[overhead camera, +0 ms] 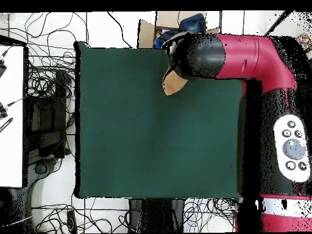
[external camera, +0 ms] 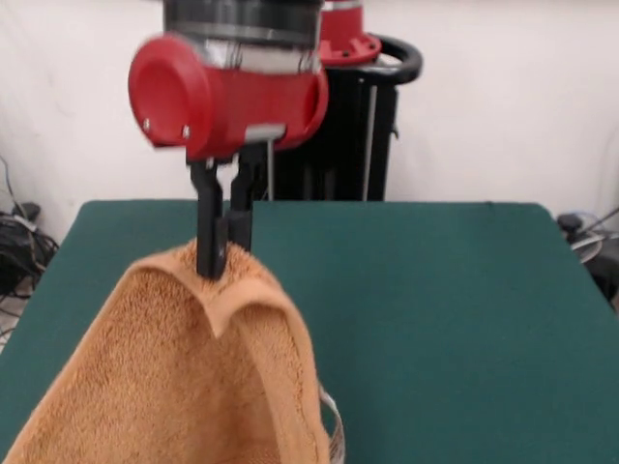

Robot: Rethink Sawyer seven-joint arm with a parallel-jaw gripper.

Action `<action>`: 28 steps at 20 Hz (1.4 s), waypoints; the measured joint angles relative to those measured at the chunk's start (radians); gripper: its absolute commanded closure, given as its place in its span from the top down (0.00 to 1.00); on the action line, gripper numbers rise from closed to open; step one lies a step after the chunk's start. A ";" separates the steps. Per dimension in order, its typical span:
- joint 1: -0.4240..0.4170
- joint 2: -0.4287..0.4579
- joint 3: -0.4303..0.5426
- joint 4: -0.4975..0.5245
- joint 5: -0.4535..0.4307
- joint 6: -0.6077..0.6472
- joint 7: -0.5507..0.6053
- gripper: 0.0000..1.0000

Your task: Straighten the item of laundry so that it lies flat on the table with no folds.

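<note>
At the left centre of the front view, I see my gripper point(external camera: 224, 253) pinching the orange-tan terry towel point(external camera: 184, 377) by its top fold; it hangs draped above the green table point(external camera: 445, 319), lower left.

From my front view the towel point(external camera: 184, 377) hangs from the gripper point(external camera: 222, 253), which is pinched on its top edge, and drapes across the near-left part of the table point(external camera: 435, 309), blocking that side. Everything to the right of the hanging cloth is bare green felt, so I have open passage there out to the right edge and back to the pedestal point(external camera: 338, 145). Overhead, the arm point(overhead camera: 244, 58) lies over the table's point(overhead camera: 152, 140) top right corner and right edge, with a bit of towel point(overhead camera: 172, 83) poking out beneath it. The remaining surface is unobstructed. Cables point(overhead camera: 52, 79) crowd the floor beyond the left edge.
</note>
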 measured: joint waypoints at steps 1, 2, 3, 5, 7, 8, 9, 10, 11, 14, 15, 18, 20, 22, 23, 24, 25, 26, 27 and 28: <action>-0.007 0.000 -0.002 0.026 0.000 -0.033 0.000 0.00; -0.011 0.000 -0.003 0.041 0.000 -0.053 0.000 0.00; -0.015 0.000 -0.005 0.056 0.000 -0.073 0.000 0.00; -0.023 0.000 -0.014 0.110 -0.001 -0.145 0.000 0.00; -0.023 0.000 -0.031 0.153 -0.001 -0.206 0.001 0.00; -0.023 0.000 -0.040 0.174 -0.003 -0.232 0.001 0.00; -0.022 0.000 -0.048 0.189 -0.002 -0.253 0.002 0.00; -0.021 0.000 -0.054 0.201 -0.002 -0.266 0.003 0.00; -0.021 -0.001 -0.072 0.238 -0.002 -0.304 0.009 0.00; -0.020 -0.004 -0.091 0.277 -0.002 -0.337 0.017 0.00; -0.020 -0.006 -0.103 0.300 -0.002 -0.353 0.022 0.00; -0.020 -0.014 -0.144 0.372 0.000 -0.394 0.032 0.00; -0.021 -0.023 -0.165 0.411 0.005 -0.409 0.035 0.00; -0.020 -0.032 -0.184 0.443 0.011 -0.416 0.040 0.00; -0.021 -0.037 -0.193 0.459 0.016 -0.418 0.044 0.00; -0.021 -0.042 -0.201 0.476 0.022 -0.421 0.047 0.00; -0.021 -0.048 -0.209 0.491 0.028 -0.421 0.052 0.00; -0.021 -0.052 -0.215 0.502 0.033 -0.422 0.056 0.00; -0.021 -0.056 -0.221 0.513 0.037 -0.423 0.060 0.00; -0.021 -0.064 -0.234 0.538 0.046 -0.427 0.067 0.00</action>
